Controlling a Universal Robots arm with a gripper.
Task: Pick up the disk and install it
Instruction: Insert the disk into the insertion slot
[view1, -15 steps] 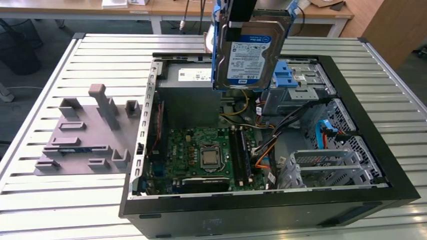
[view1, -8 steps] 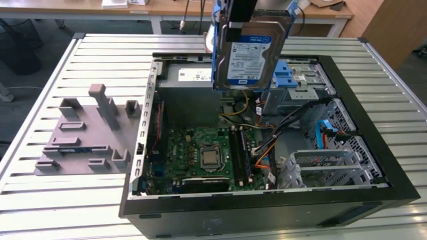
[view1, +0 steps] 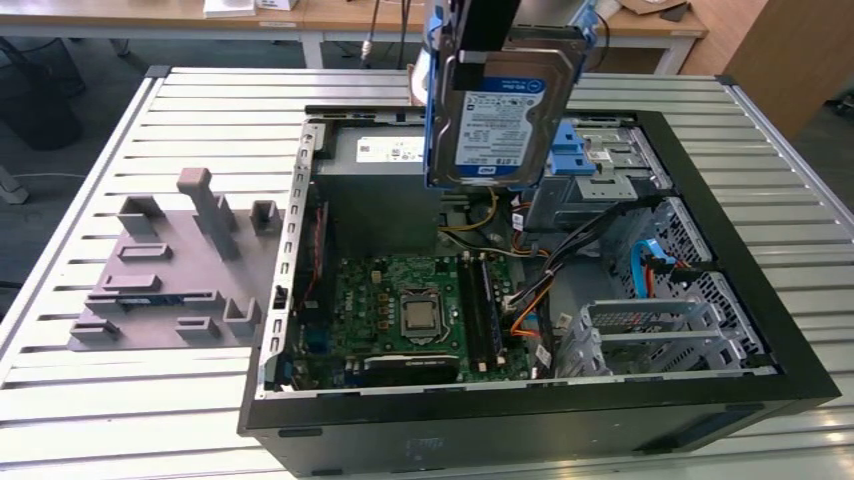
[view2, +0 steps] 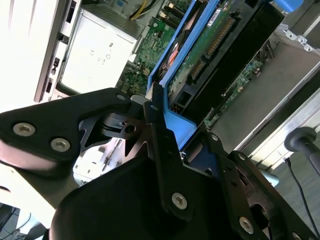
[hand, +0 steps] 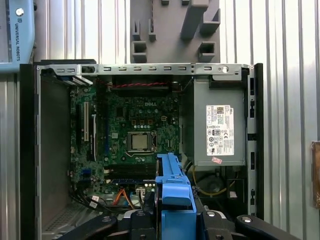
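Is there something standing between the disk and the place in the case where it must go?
The hand holds the disk above the open case. Nothing visible stands between it and the drive cage, probably its place, just to the exterior view's right. Cables lie lower down, beside the cage and under the disk.

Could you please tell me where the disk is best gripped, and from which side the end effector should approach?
Take the disk at its blue-framed upper end, coming from above and pinching its two broad flat faces. It hangs upright over the open computer case, so those parallel faces suit the end effector, which grips it there, leaving the lower end free.
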